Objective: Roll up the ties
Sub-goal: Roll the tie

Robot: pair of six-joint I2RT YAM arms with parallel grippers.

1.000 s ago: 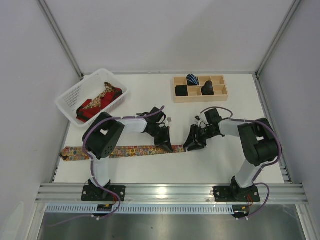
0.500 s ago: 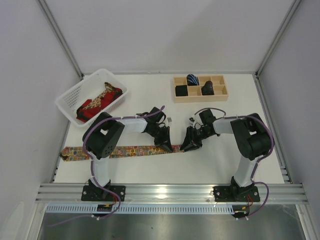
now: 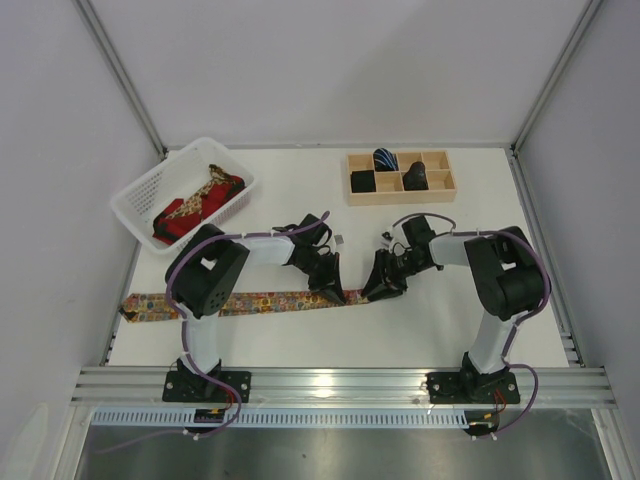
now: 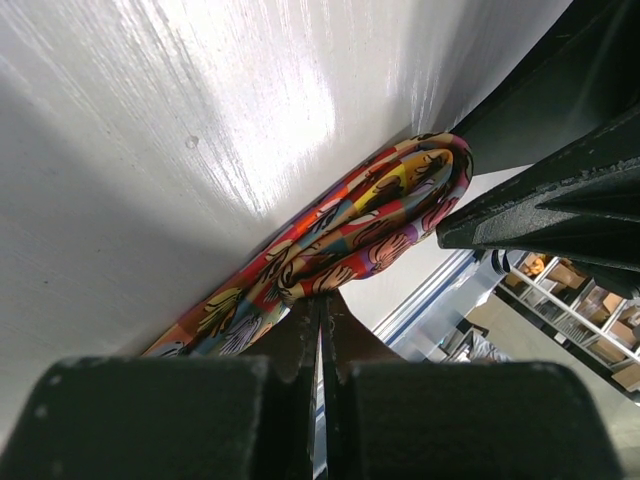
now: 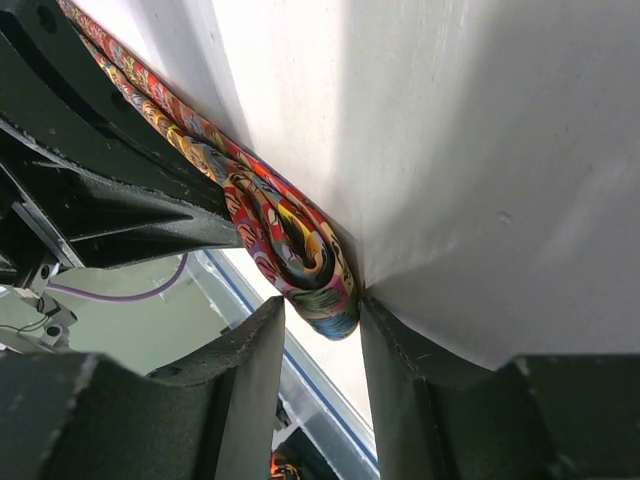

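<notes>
A: Change against a second ago: the right arm (image 3: 510,275) has drawn in leftward, and its jaws now sit closer to the end of the floral tie (image 3: 270,300). The left arm (image 3: 205,280) and the tie have not shifted.

B: Where does the tie lie?

A: Flat along the near part of the bench (image 3: 440,320), running left to right. Its right end is curled into a small roll (image 5: 295,250) that sits between the two sets of jaws.

B: Left jaws?

A: Together. In the left wrist view the fingertips (image 4: 305,320) meet against the tie's edge just behind the roll. I cannot tell whether cloth is nipped between them.

B: Right jaws?

A: Apart. The end of the roll sits in the gap. It touches one finger (image 5: 400,350), with a sliver of light on the side of the other.

B: Round about?

A: A white basket (image 3: 140,190) stands at the far left, holding a red tie (image 3: 175,225) and a gold paisley tie (image 3: 190,207) bundled loosely. A wooden tray (image 3: 430,197) stands at the far centre-right. It has a blue-striped rolled tie (image 3: 385,158) in a far-row compartment and black rolled ties (image 3: 362,181) in two near-row ones. Both containers are well apart from the floral tie. Purple cables (image 5: 140,296) run along the arms.
</notes>
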